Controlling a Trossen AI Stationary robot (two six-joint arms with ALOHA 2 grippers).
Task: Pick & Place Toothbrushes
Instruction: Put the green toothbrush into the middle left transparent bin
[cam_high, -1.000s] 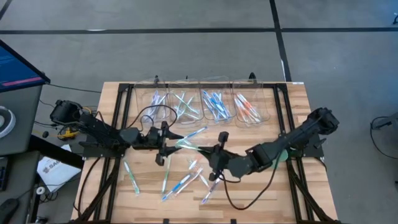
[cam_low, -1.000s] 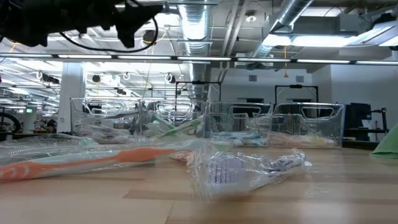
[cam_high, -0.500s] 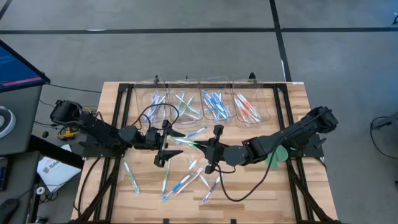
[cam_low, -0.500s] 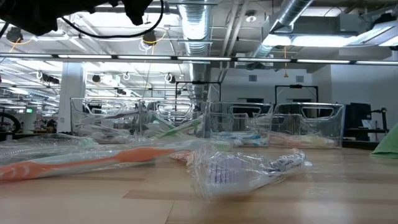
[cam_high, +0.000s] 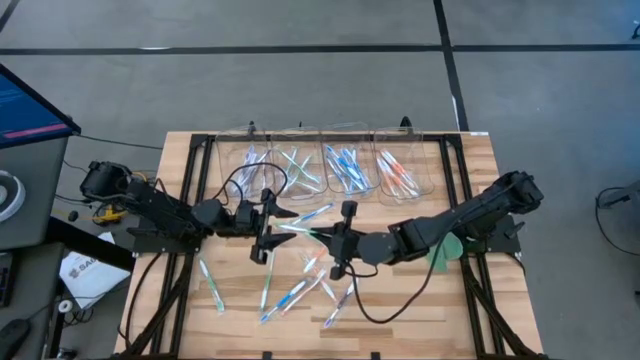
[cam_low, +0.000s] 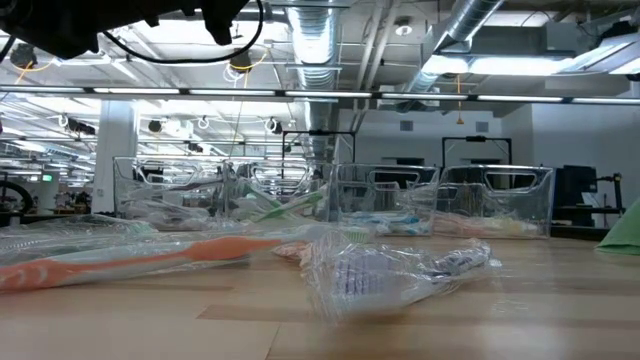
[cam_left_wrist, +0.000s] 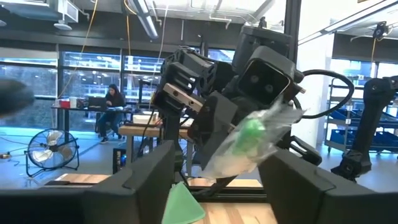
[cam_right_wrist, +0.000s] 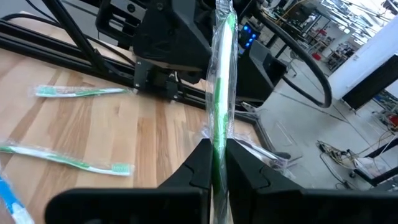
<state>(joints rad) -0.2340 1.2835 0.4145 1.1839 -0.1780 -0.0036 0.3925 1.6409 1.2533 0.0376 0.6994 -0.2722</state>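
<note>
**Green brush held up, many still loose**

The right end effector (cam_high: 334, 237) hangs over the middle of the counter (cam_high: 480, 160), closed tight on a green toothbrush (cam_right_wrist: 220, 93) in a clear wrapper. In the right wrist view its two fingers (cam_right_wrist: 198, 163) pinch the brush, which stands up between them. The left end effector (cam_high: 268, 222) is just beside it, facing it, with its fingers spread wide and nothing in them.

The job looks about half done. Four clear bins (cam_high: 340, 165) stand in a row along the far edge, and each has some toothbrushes in it, sorted by colour. The bin counts are too small to tell well, maybe three to five each.

About eight to ten loose toothbrushes (cam_high: 290, 295) lie on the near half of the counter. A folded green cloth (cam_high: 445, 250) lies near the right edge.
</note>
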